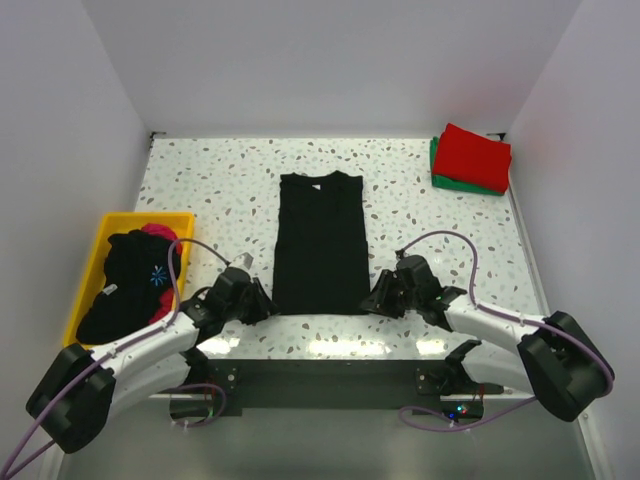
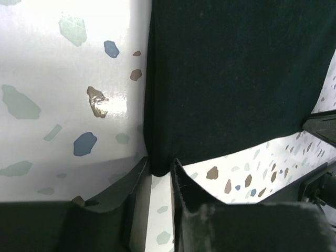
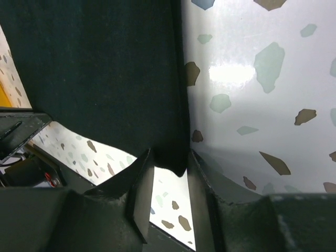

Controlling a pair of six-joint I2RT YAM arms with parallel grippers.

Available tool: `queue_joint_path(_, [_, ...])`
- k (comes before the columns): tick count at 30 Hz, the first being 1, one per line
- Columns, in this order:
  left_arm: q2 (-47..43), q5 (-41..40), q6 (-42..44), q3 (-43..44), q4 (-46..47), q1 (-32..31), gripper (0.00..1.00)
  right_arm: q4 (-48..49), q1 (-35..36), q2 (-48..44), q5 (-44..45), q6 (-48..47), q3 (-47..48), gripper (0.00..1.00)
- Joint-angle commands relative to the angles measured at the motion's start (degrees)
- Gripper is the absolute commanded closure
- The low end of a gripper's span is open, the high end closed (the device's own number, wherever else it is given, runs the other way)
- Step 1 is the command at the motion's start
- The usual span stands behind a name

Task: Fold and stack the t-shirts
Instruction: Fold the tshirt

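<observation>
A black t-shirt lies flat on the speckled table, folded into a narrow strip with its collar at the far end. My left gripper sits at its near left corner and my right gripper at its near right corner. In the left wrist view the fingers are closed in on the corner of the black cloth. In the right wrist view the fingers are still closing around the cloth's corner. A folded red shirt lies on a green one at the far right.
A yellow bin stands at the left edge, holding a black garment and a magenta one. White walls close in the table on three sides.
</observation>
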Motion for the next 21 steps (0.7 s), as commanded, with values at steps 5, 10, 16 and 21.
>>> queue_joint_path(5, [1.5, -2.9, -0.1, -0.9, -1.3, -1.6, 0.88, -1.3, 0.4, 1.3, 1.1, -1.5, -0.4, 0.80])
queue_joint_path(10, [-0.2, -2.2, 0.1, 0.1, -4.1, -2.1, 1.00, -3.6, 0.3, -0.4, -0.6, -2.5, 0.1, 0.92])
queue_joint_path(16, [-5.3, 0.3, 0.9, 0.6, -9.8, -2.9, 1.00, -7.2, 0.3, -5.7, -5.5, -3.6, -2.5, 1.00])
queue_joint_path(21, [-12.2, 2.4, -0.4, -0.1, -15.2, -5.8, 1.00, -15.6, 0.3, -13.4, -7.6, -5.9, -3.7, 1.00])
